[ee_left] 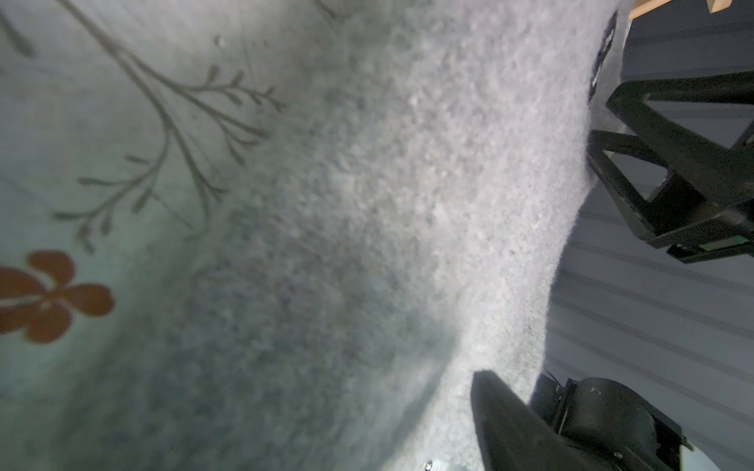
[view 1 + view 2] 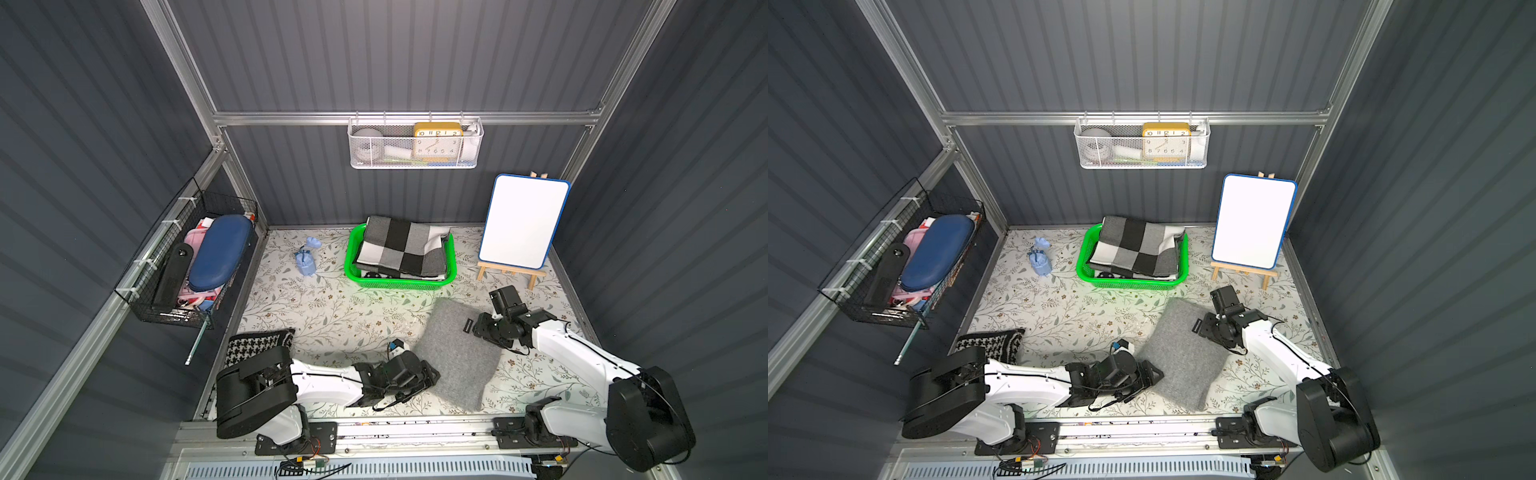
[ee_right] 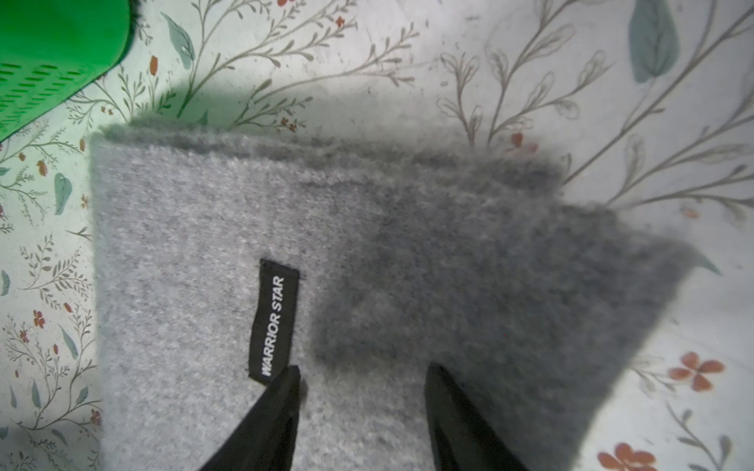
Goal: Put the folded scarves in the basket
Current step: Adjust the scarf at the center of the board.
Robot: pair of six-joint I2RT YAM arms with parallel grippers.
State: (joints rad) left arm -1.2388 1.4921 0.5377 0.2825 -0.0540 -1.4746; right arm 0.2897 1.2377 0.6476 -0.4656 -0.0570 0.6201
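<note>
Grey scarf: the folded grey scarf point(image 2: 455, 353) is lying on the flowered table point(image 2: 332, 316), in front of the basket and outside it, between the two grippers; it is showing in both top views point(image 2: 1183, 353).
Basket: the green basket point(image 2: 399, 284) is sitting at the back of the table, only a small gap from the grey scarf's far corner, and is holding a checked black, white and grey scarf point(image 2: 403, 249).
Right gripper: the right gripper point(image 3: 363, 371) is hovering at the scarf's far right edge with its jaws standing apart; the grey fabric is showing in the gap and nothing is clamped.
Label: a black label point(image 3: 275, 322) is lying on the scarf, just beside one right fingertip point(image 3: 285, 387).
Left gripper: the left gripper point(image 2: 432, 374) is sitting at the scarf's near left edge; only one finger point(image 1: 502, 416) is showing against the fabric, so I cannot tell whether it is gripping.
Whiteboard: a whiteboard point(image 2: 523, 220) is standing on a small easel to the right of the basket.
Patterned cloth: a black-and-white cloth point(image 2: 257, 343) is lying behind the left arm.
</note>
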